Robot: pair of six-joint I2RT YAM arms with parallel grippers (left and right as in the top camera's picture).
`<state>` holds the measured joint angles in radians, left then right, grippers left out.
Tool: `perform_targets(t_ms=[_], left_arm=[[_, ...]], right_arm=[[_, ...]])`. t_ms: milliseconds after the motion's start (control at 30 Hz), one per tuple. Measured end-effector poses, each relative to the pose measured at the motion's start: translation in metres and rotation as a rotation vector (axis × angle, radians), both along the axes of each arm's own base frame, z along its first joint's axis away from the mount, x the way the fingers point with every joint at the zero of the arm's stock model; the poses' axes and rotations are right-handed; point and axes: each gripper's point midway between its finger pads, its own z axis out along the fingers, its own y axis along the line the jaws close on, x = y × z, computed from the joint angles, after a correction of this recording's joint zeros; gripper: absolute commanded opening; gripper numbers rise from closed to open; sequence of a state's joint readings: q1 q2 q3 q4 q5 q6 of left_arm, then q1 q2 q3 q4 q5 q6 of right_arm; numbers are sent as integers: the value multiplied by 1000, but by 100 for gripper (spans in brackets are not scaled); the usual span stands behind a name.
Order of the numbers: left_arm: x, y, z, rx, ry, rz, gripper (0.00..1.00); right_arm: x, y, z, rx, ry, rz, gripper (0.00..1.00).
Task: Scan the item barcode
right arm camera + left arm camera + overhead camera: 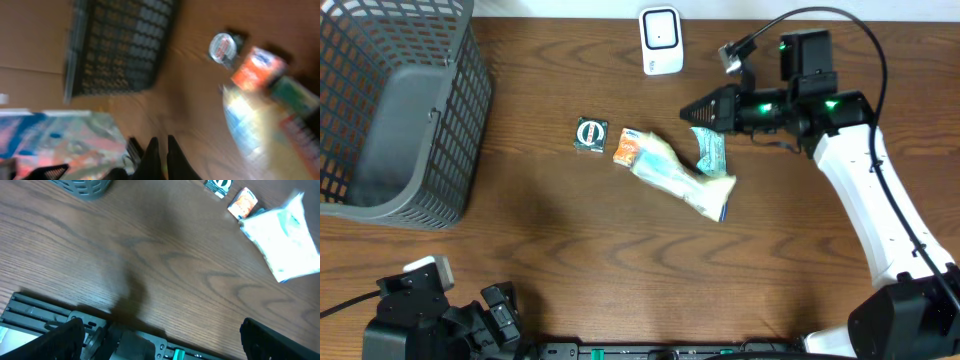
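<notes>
A white barcode scanner [661, 40] stands at the table's far edge. In the middle lie a dark green tin [591, 134], an orange packet [627, 147], a pale bag [682, 177] and a green packet [709, 148]. My right gripper [686, 110] hovers high above the green packet, pointing left, shut with nothing held. The blurred right wrist view shows its fingertips [161, 150] pressed together, with the tin [222, 47], orange packet [257, 67] and bag [245, 125] beyond. My left gripper [502, 308] rests open at the near left edge. Its wrist view shows the bag [285, 240] far off.
A grey mesh basket [395, 110] fills the far left corner; it also shows as the basket [120, 45] in the right wrist view. A black rail [50, 312] runs along the table's near edge under the left gripper [165, 347].
</notes>
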<state>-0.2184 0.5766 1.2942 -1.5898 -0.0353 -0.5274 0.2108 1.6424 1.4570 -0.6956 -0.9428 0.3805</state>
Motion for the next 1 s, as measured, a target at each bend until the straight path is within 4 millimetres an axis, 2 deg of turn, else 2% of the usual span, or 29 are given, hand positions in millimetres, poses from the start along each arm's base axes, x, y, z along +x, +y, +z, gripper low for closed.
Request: perform_targets(t_ms=[100, 267, 333, 367, 433, 600, 700, 733, 833, 867, 1000], left_arm=[[0, 0, 0, 0, 0, 0, 98], [0, 0, 0, 0, 0, 0, 98], [0, 0, 0, 0, 0, 0, 98], [0, 0, 0, 0, 0, 0, 98], [0, 0, 0, 0, 0, 1, 97], [0, 0, 0, 0, 0, 0, 98], [0, 0, 0, 0, 0, 1, 98], [0, 0, 0, 0, 0, 0, 98], [0, 0, 0, 0, 0, 0, 98], [0, 0, 0, 0, 0, 0, 97], [0, 0, 0, 0, 0, 0, 98]], right_arm=[[-6, -6, -25, -133, 46, -39, 26], [-10, -35, -66, -443, 34, -97, 72], [-10, -49, -81, -577, 9, -99, 79], [-9, -53, -86, -619, -3, -93, 87], [-2, -62, -99, -722, -51, -72, 97], [30, -68, -121, -836, -194, -9, 99], [37, -69, -133, -865, -219, 26, 99], [36, -69, -138, -871, -214, 49, 99], [27, -67, -157, -879, -179, 140, 86], [19, -67, -167, -877, -143, 177, 86], [-13, -68, -185, -860, -15, 287, 88]])
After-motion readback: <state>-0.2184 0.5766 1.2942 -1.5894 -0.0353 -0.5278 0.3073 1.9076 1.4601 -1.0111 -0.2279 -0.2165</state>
